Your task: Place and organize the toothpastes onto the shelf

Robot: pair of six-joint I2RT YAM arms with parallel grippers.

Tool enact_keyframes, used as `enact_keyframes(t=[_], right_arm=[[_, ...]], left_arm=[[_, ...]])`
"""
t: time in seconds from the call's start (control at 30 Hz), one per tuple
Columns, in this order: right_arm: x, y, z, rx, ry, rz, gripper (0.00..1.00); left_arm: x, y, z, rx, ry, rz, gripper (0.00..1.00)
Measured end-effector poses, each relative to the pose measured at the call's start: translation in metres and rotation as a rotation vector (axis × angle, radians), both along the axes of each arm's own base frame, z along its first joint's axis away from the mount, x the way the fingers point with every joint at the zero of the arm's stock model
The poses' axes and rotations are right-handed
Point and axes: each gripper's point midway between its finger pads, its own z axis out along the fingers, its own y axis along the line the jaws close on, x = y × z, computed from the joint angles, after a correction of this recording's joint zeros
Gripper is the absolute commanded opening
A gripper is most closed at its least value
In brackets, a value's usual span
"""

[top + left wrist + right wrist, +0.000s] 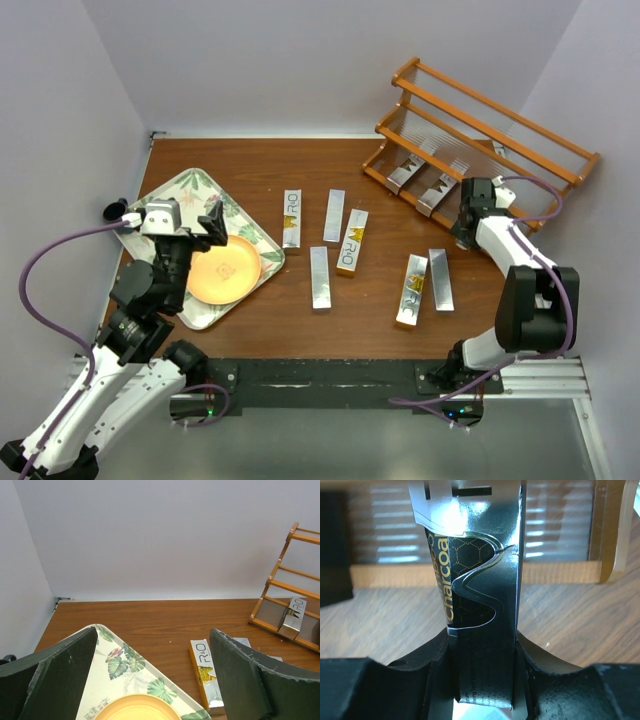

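Observation:
The orange-brown shelf (500, 110) stands at the far right. Two silver toothpastes (405, 172) (437, 192) lean on its lowest tier. My right gripper (466, 220) is just in front of that tier, shut on a toothpaste (480, 580) whose dark face reads "Charcoal". The gripper (482, 670) holds it pointing at the shelf's lowest rail (560, 572). Several more toothpastes lie on the table, among them one (292, 218) near the tray, one (352, 242) with gold lettering and one (412, 290) at the right. My left gripper (213, 226) hangs open and empty over the tray (115, 650).
The leaf-patterned tray (180, 195) at the left holds an orange plate (224, 270). In the left wrist view a toothpaste (206, 675) lies beside the tray, and the shelf (280, 580) with a carton (294, 616) is at the right. Walls close the table on three sides.

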Motion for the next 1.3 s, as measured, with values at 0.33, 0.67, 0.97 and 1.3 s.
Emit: enact_keyframes(t=[0.33, 0.67, 0.97, 1.3], right_arm=[[0.009, -0.010, -0.010, -0.007, -0.003, -0.025, 0.57], [0.018, -0.020, -0.003, -0.035, -0.051, -0.049, 0.62], [0.017, -0.017, 0.009, -0.020, -0.102, -0.042, 0.70], [0.016, -0.001, 0.054, 0.035, -0.248, 0.026, 0.72]], left_arm=[[0.001, -0.001, -0.006, 0.012, 0.007, 0.001, 1.00], [0.001, -0.001, -0.005, 0.011, 0.005, 0.001, 1.00], [0.001, -0.001, -0.006, 0.011, 0.006, 0.001, 1.00], [0.001, -0.001, -0.006, 0.011, 0.006, 0.000, 1.00]])
